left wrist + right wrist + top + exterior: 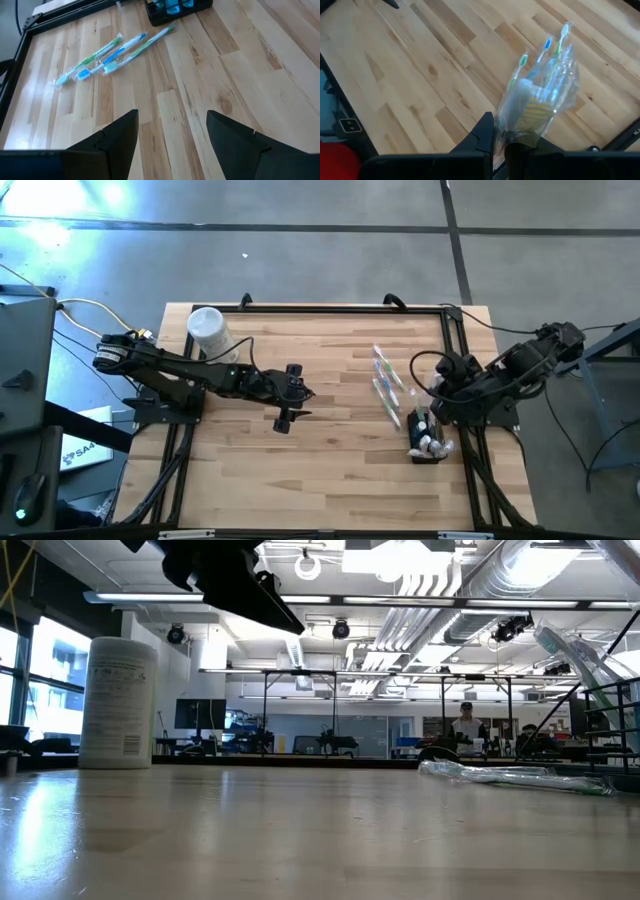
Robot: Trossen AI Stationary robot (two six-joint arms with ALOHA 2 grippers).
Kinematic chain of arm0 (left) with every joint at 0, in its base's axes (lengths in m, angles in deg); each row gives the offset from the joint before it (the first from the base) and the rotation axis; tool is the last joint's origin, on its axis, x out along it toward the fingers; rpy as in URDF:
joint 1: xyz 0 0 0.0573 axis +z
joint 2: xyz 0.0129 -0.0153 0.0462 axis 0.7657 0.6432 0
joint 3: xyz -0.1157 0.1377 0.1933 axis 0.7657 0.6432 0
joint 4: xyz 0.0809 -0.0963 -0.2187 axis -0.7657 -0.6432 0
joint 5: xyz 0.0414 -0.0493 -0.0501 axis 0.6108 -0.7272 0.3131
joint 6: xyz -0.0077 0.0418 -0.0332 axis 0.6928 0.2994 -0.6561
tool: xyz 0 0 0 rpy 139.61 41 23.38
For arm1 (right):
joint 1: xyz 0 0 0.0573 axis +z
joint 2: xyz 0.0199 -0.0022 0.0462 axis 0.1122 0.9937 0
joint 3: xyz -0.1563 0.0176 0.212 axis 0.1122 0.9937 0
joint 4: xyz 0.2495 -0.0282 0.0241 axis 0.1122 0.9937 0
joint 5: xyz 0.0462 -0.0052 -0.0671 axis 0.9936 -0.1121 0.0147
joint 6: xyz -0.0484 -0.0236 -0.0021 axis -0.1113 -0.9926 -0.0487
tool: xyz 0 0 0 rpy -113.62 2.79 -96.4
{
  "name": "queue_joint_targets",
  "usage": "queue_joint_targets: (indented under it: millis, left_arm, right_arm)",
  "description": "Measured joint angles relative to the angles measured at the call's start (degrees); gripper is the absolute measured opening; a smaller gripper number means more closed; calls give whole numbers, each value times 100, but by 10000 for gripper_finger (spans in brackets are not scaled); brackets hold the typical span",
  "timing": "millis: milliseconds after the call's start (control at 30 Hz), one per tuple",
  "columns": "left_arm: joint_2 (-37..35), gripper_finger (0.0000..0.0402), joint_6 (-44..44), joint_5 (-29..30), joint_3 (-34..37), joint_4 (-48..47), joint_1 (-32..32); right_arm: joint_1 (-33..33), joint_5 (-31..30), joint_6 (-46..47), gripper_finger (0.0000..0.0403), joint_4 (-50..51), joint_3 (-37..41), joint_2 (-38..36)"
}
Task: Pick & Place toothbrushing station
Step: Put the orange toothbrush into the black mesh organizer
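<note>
Toothbrushes, thin pastel ones in clear wrappers (pixel 545 85), are sitting pinched as a bundle in the right gripper (pixel 501 140).
Small black wire-mesh holder (pixel 425 442) is lying just beside that gripper at the table's right edge; bundle's long axis is pointing away from the fingers. Left gripper (pixel 172 130) is waiting mid-table, spread, holding nothing; three more wrapped toothbrushes (pixel 387 383) are lying between.

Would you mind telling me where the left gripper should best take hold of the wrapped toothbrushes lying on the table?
Probably mid-handle, from straight above, with the left gripper spanning the width. The three wrapped toothbrushes lie flat and fanned out on the table, so one at a time, the outermost first.

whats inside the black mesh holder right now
In the black mesh holder, white-wrapped items show from above, and teal tubes through the mesh. Its bottom and the count are hidden.
</note>
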Motion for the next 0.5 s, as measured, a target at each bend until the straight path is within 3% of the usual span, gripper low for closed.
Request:
queue_joint_targets:
  millis: [333, 500]
  left_arm:
    - [0, 232, -2, -11, 0, -254, 0]
    - [0, 232, -149, -9, 4, -275, -2]
  right_arm:
    - [81, -231, -58, 10, 2, 8, 7]
    - [178, -711, -172, 10, 12, 11, -167]
